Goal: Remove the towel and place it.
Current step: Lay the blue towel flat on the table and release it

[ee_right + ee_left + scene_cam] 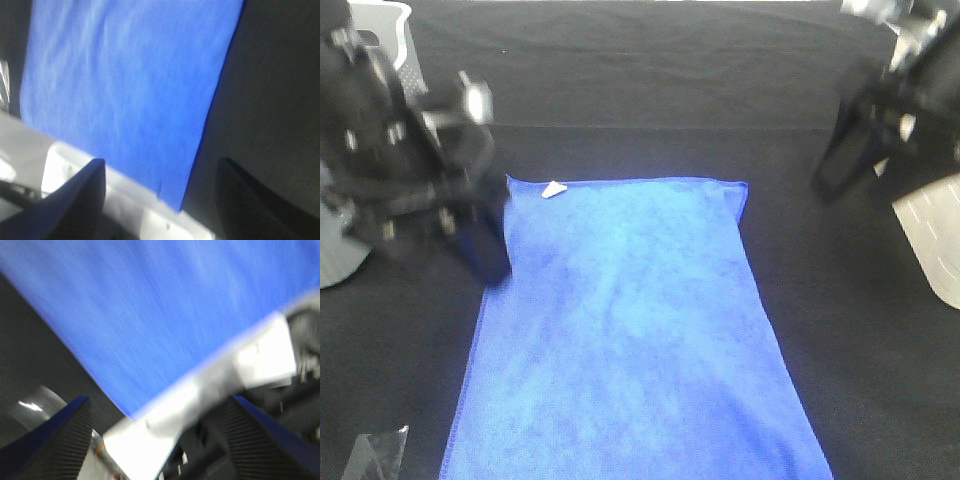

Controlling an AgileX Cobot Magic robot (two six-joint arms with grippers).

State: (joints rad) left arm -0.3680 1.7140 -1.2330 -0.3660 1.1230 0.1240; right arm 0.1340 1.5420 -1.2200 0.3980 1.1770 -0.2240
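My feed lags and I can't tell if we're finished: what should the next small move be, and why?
Probably raise the left gripper straight up, away from the towel, since it hangs low beside the far-left corner. The towel lies spread flat on the table, both grippers look open with nothing between their fingers, and the right gripper sits off to the side, clear of the cloth.

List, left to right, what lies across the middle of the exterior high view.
left gripper → towel → right gripper → white slotted container
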